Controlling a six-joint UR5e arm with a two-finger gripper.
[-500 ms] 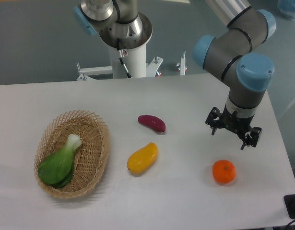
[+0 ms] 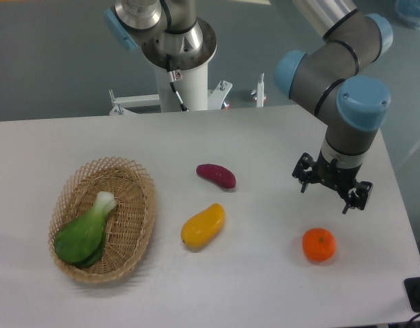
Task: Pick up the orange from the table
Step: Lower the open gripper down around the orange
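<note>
The orange point(image 2: 319, 244) is a small round bright-orange fruit lying on the white-grey table point(image 2: 264, 143) near its front right. My gripper point(image 2: 330, 192) hangs above the table just behind the orange, a little to its right, and apart from it. Its two fingers are spread wide with nothing between them, so it is open.
A yellow-orange mango point(image 2: 203, 225) lies in the middle of the table, with a purple sweet potato point(image 2: 216, 175) behind it. A wicker basket point(image 2: 134, 219) at the left holds a green bok choy point(image 2: 85, 232). The table's right edge runs well clear of the orange.
</note>
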